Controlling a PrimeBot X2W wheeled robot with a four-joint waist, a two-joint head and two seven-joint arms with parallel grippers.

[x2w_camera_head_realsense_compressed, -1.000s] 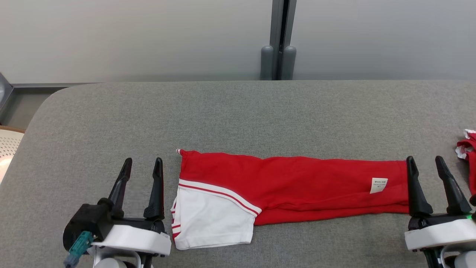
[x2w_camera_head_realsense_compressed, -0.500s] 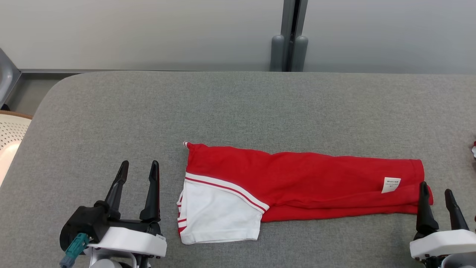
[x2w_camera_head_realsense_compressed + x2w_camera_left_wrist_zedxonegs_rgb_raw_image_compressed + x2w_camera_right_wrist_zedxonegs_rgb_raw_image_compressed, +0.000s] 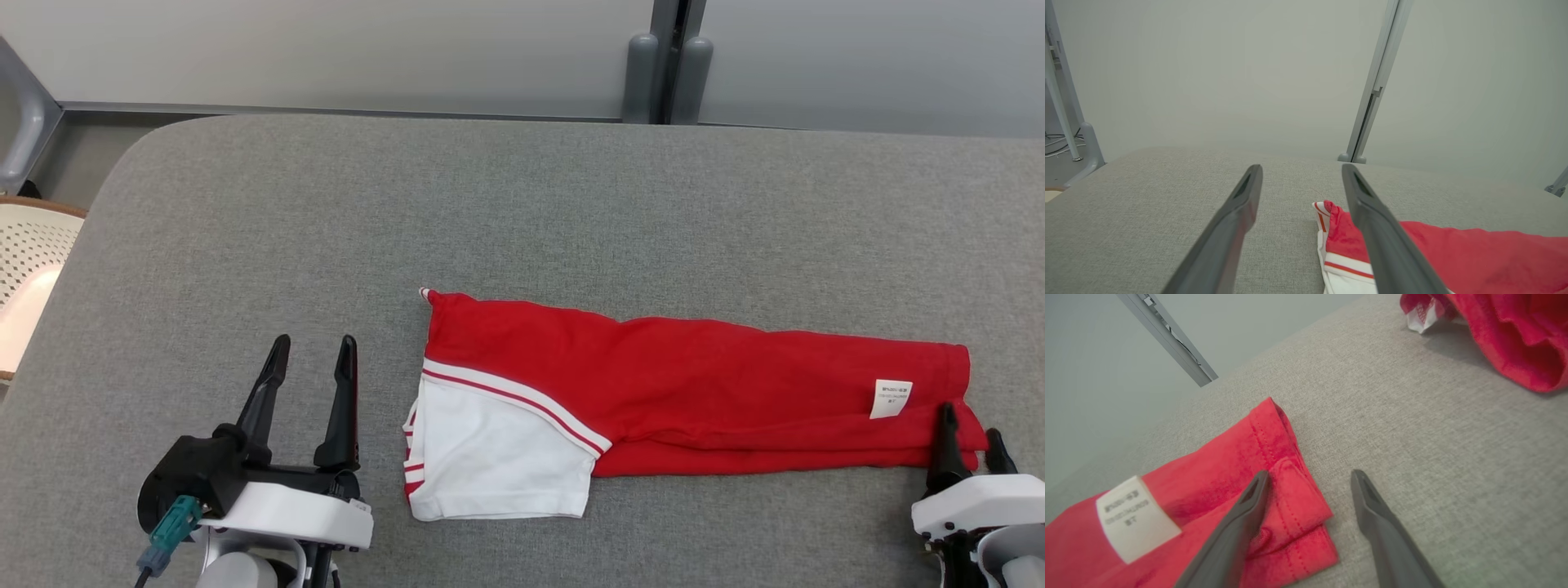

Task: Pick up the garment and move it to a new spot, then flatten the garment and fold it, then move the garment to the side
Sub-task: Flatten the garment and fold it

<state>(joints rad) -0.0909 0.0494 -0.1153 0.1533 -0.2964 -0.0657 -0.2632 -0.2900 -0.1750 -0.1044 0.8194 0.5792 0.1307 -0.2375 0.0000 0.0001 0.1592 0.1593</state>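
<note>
left gripper (image 3: 315,340) hovering, jaws apart | right gripper (image 3: 1310,473), jaws apart, sitting over hem (image 3: 1286,486) of red shirt (image 3: 694,384) | should be grabbing both layers

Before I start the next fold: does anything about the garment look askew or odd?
Yes. The garment lies as a long strip, but its white sleeve juts past the strip's lower edge at the left end, and the hem at the right gripper is doubled over unevenly. Its label faces up.
</note>
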